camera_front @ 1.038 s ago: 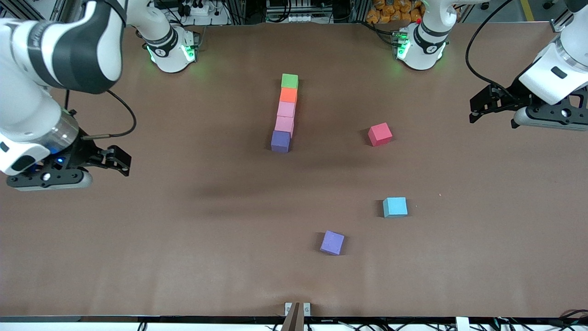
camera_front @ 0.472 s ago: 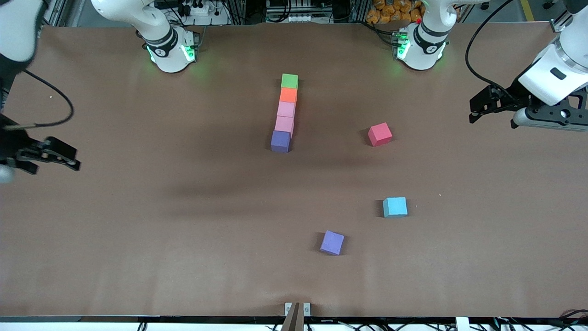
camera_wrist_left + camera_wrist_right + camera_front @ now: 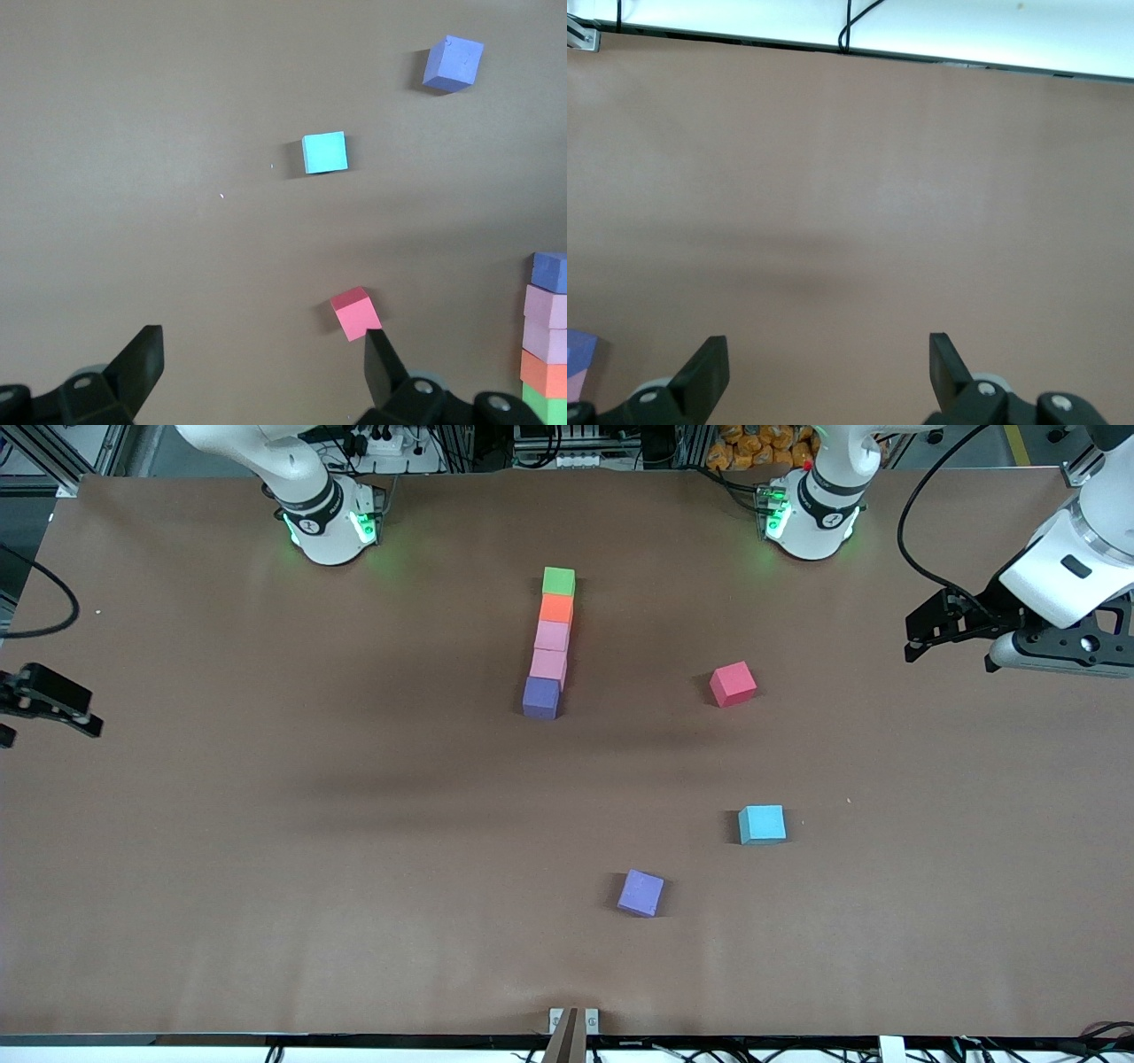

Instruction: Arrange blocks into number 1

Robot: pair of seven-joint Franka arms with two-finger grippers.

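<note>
Five blocks lie in a touching line on the table's middle: green [image 3: 559, 581] nearest the bases, then orange [image 3: 556, 608], two pink [image 3: 552, 636] [image 3: 548, 664], and dark purple [image 3: 541, 697] nearest the camera. The left wrist view catches that line at its edge, from the purple block [image 3: 551, 271] to the green block [image 3: 545, 403]. My left gripper [image 3: 917, 636] [image 3: 261, 354] hangs open and empty over the left arm's end of the table. My right gripper [image 3: 58, 713] [image 3: 824, 354] is open and empty over the edge at the right arm's end.
A red cube [image 3: 733, 684] [image 3: 356, 312] lies beside the line toward the left arm's end. A cyan cube [image 3: 762, 824] [image 3: 324, 152] and a loose lighter purple cube [image 3: 640, 892] [image 3: 453, 63] lie nearer the camera.
The right arm has drawn back toward its end of the table, nearly out of the front view. The left arm and all cubes have stayed put.
</note>
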